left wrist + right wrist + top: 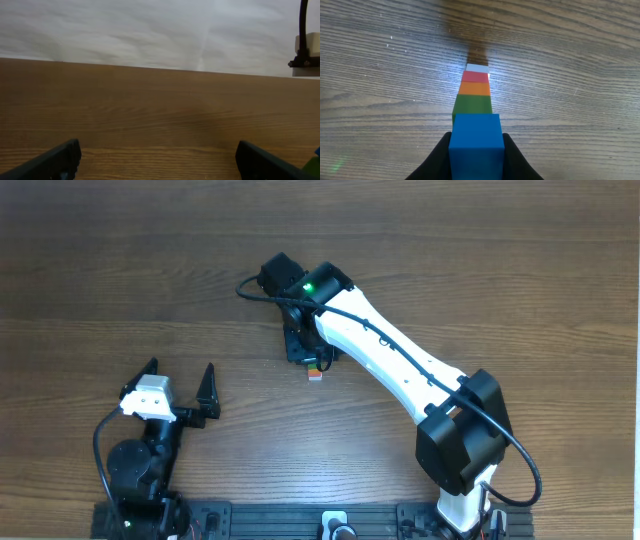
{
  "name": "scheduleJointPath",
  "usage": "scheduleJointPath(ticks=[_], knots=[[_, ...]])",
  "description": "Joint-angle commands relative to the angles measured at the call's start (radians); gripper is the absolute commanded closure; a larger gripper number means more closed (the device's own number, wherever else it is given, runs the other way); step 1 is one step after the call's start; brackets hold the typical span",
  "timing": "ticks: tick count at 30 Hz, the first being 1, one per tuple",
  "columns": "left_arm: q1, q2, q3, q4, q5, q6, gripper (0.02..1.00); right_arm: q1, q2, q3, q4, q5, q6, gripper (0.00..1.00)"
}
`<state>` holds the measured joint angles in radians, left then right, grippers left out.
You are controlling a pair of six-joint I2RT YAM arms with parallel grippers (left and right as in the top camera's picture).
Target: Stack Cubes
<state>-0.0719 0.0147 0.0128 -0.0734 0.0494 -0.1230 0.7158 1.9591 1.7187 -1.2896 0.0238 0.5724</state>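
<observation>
Blue cube (475, 140) clenched in right end effector (476, 150), directly over stack: green cube (472, 105), orange cube (474, 88), red cube (475, 76), white cube (477, 68) at bottom, mid-counter (570, 100). Blue-green contact unclear. Left end effector (180, 370) released, fingers spread, well apart from stack.

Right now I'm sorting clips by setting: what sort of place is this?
Likely a robotics test bench: a wood-grain table, a left arm and right arm based on a black rail at its edge, a plain white wall behind.
</observation>
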Motion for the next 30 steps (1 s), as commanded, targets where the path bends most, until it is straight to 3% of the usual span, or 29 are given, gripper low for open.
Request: scheduleJointPath(ticks=[1,30], knots=[[-0.005,-0.008,-0.007,0.002,0.010,0.014,0.018,-0.002,0.010,0.017,-0.004,-0.009,0.007,0.991],[-0.005,-0.008,-0.007,0.002,0.010,0.014,0.018,0.012,0.010,0.000,0.000,-0.017,0.018,0.989]])
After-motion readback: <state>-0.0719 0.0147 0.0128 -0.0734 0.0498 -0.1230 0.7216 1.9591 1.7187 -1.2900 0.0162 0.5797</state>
